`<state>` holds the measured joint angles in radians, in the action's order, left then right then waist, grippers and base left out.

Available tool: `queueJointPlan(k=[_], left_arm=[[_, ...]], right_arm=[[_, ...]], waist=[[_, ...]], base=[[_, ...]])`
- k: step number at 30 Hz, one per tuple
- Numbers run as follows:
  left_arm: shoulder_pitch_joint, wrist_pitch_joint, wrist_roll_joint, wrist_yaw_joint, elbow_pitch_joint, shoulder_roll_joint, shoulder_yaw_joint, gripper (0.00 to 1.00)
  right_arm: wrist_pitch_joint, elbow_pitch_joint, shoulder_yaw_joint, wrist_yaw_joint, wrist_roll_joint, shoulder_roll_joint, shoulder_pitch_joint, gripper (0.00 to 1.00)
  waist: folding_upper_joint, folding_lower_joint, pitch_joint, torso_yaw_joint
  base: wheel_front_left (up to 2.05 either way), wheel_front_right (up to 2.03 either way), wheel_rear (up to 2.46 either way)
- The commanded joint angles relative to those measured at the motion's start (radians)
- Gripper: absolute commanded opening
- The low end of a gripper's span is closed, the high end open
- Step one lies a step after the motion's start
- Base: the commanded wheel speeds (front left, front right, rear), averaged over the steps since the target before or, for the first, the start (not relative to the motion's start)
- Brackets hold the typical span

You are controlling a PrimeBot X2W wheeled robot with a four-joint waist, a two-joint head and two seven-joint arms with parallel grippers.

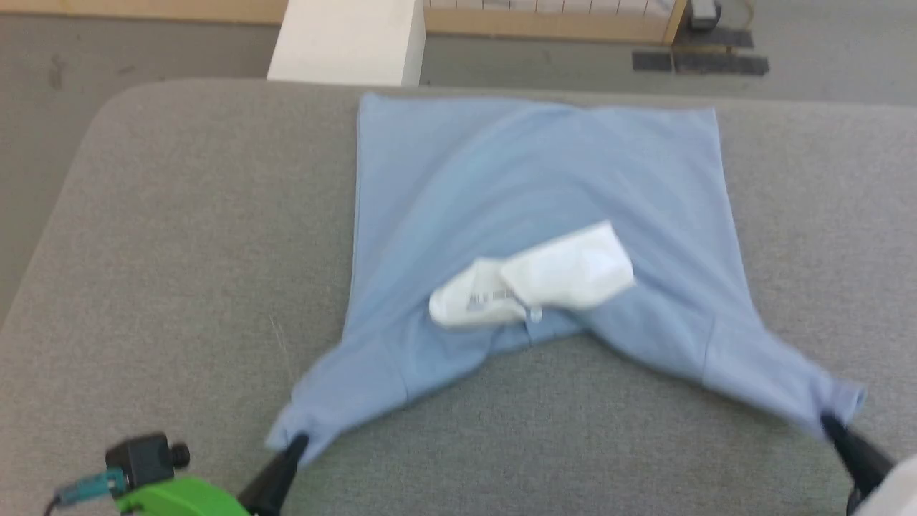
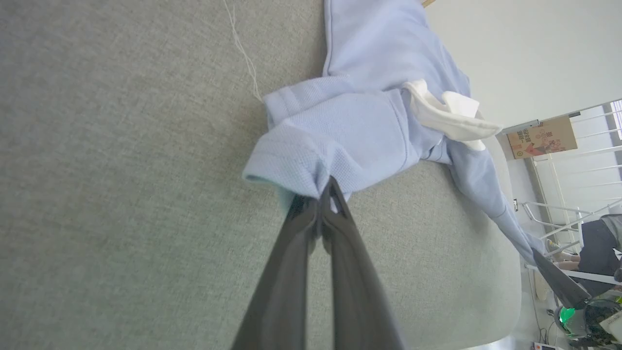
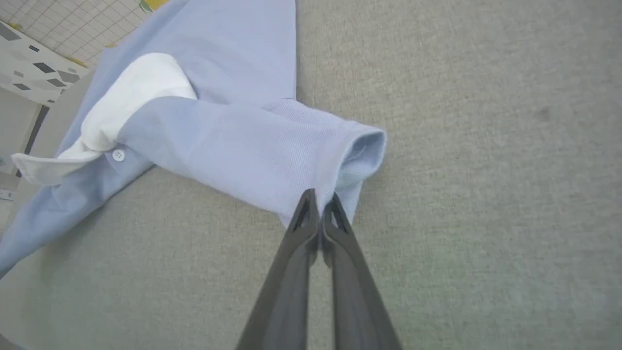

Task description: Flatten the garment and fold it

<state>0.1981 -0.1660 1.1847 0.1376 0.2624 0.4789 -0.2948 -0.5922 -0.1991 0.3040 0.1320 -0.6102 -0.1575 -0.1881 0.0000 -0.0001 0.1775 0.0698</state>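
- Head view: the shirt (image 1: 537,179) lies spread on the grey table (image 1: 179,251), hem at the far edge, collar (image 1: 544,279) toward me.
- Its body rests flat on the table, with soft creases fanning from the collar toward the far corners.
- The collar is turned over so its white lining shows as a bunched patch at the middle of the near side; the picture is slightly blurred there.
- My left gripper (image 1: 299,443) sits at the lower left, jaws pressed together on the cuff of the left sleeve (image 1: 344,398).
- My right gripper (image 1: 831,424) sits at the lower right, jaws clamped on the cuff of the right sleeve (image 1: 781,376).
- Both sleeves stretch outward and toward me, so the shirt's near side makes a wide inverted V.
- Left wrist view: my fingers (image 2: 291,272) meet with no gap, a fold of cuff pinched at their tips and the sleeve bunched just beyond.
- A loose white thread (image 2: 241,46) lies on the table beside the shirt.
- Right wrist view: my fingers there meet on the rim of the open cuff, which forms a hollow loop; a white button (image 3: 118,155) shows just under the collar.
- Beyond the table's far edge are a white block (image 1: 344,39) and grey floor (image 1: 537,57).
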Motion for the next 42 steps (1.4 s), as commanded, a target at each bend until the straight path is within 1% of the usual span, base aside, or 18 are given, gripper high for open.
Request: queueJointPlan(k=[1, 7, 12, 18, 24, 29, 33, 37, 38, 39, 41, 42], left_arm=[[0.032, -0.007, 0.021, 0.004, -0.004, 0.010, 0.001, 0.00], [0.133, -0.042, 0.076, 0.013, 0.003, 0.032, 0.008, 0.00], [0.200, -0.046, 0.101, 0.024, 0.028, 0.049, 0.026, 0.00], [0.258, -0.047, 0.099, 0.039, 0.059, 0.072, 0.034, 0.00], [0.260, -0.030, 0.058, 0.043, 0.095, 0.085, 0.029, 0.00], [0.212, 0.010, 0.006, 0.033, 0.125, 0.069, 0.020, 0.00], [0.162, 0.025, -0.031, 0.021, 0.145, 0.049, -0.006, 0.00], [0.116, 0.016, -0.057, 0.013, 0.153, 0.039, -0.038, 0.00], [0.104, 0.012, -0.063, 0.012, 0.155, 0.037, -0.046, 0.00], [0.096, 0.010, -0.068, 0.013, 0.155, 0.034, -0.051, 0.00], [0.082, 0.005, -0.076, 0.012, 0.156, 0.032, -0.061, 0.00], [0.075, 0.006, -0.082, 0.012, 0.157, 0.031, -0.064, 0.00]], right_arm=[[-0.020, -0.006, 0.005, -0.001, -0.008, 0.006, -0.033, 0.00], [-0.110, -0.006, 0.036, -0.001, -0.021, 0.032, -0.154, 0.00], [-0.186, -0.018, 0.064, -0.001, -0.028, 0.059, -0.231, 0.00], [-0.226, -0.034, 0.090, -0.001, -0.034, 0.085, -0.281, 0.00], [-0.219, -0.044, 0.086, -0.001, -0.028, 0.096, -0.293, 0.00], [-0.189, -0.041, 0.054, -0.001, -0.012, 0.088, -0.264, 0.00], [-0.157, -0.010, 0.009, -0.001, 0.005, 0.065, -0.224, 0.00], [-0.111, 0.062, -0.029, -0.001, 0.019, 0.048, -0.170, 0.00], [-0.097, 0.086, -0.039, -0.001, 0.025, 0.042, -0.157, 0.11], [-0.085, 0.104, -0.044, -0.001, 0.028, 0.039, -0.148, 0.37], [-0.076, 0.141, -0.054, -0.001, 0.034, 0.032, -0.135, 1.00], [-0.078, 0.151, -0.058, -0.001, 0.035, 0.027, -0.130, 1.00]], waist=[[0.0000, 0.0001, -0.055, -0.004], [0.0000, 0.0001, -0.119, -0.011], [0.0000, 0.0001, -0.170, -0.014], [0.0000, 0.0001, -0.213, -0.011], [0.0000, 0.0001, -0.214, -0.005], [0.0000, 0.0001, -0.196, -0.005], [0.0000, 0.0001, -0.178, -0.009], [0.0000, 0.0001, -0.163, -0.009], [0.0000, 0.0001, -0.161, -0.009], [0.0000, 0.0001, -0.160, -0.008], [0.0000, 0.0001, -0.158, -0.006], [0.0000, 0.0001, -0.156, -0.006]], base=[[0.00, 0.00, 0.00], [0.00, 0.00, 0.00], [0.00, 0.00, 0.00], [0.00, 0.00, 0.00], [0.00, 0.00, 0.00], [0.00, 0.00, 0.00], [0.00, 0.00, 0.00], [0.00, 0.00, 0.00], [0.00, 0.00, 0.00], [0.00, 0.00, 0.00], [0.00, 0.00, 0.00], [0.00, 0.00, 0.00]])
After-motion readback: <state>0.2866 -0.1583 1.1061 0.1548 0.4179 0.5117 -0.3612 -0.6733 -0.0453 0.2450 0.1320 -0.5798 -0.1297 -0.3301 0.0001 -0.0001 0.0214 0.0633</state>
